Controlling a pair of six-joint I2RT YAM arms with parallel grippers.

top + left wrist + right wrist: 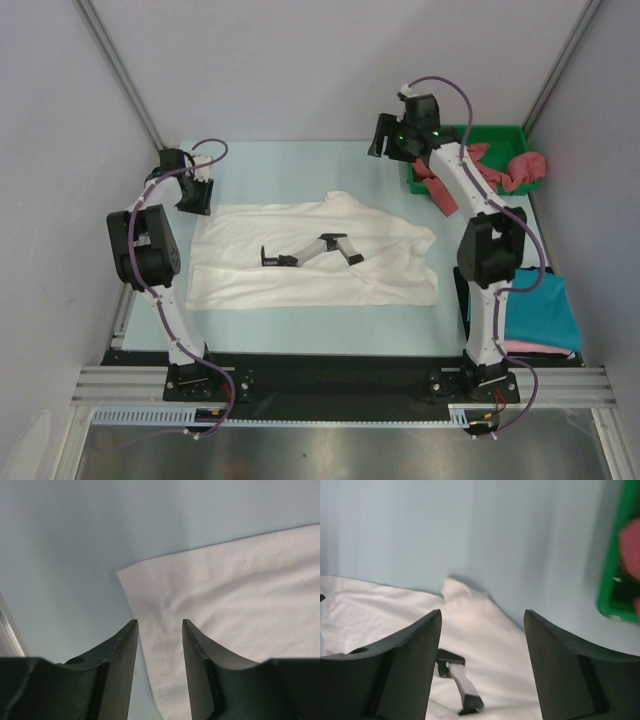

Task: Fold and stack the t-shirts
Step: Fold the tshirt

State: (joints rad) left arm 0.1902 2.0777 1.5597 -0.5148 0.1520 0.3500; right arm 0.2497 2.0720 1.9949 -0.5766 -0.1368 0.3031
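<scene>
White shirt (310, 262) lies spread flat mid-table. I see my left claw (160, 626) narrowly parted over its 10 o'clock corner, gripping nothing. My right claw (482, 616) gapes wide, empty, at 1 o'clock near the tray (492, 129).

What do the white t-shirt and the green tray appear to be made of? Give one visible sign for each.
White t-shirt: soft matte fabric, probably cotton; it lies limp with creases. Green tray: likely rigid plastic; straight, smooth, slightly glossy walls.

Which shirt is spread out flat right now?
The white t-shirt, laid open centrally; the red shirts sit bunched at the green tray, the teal one lies folded.
</scene>
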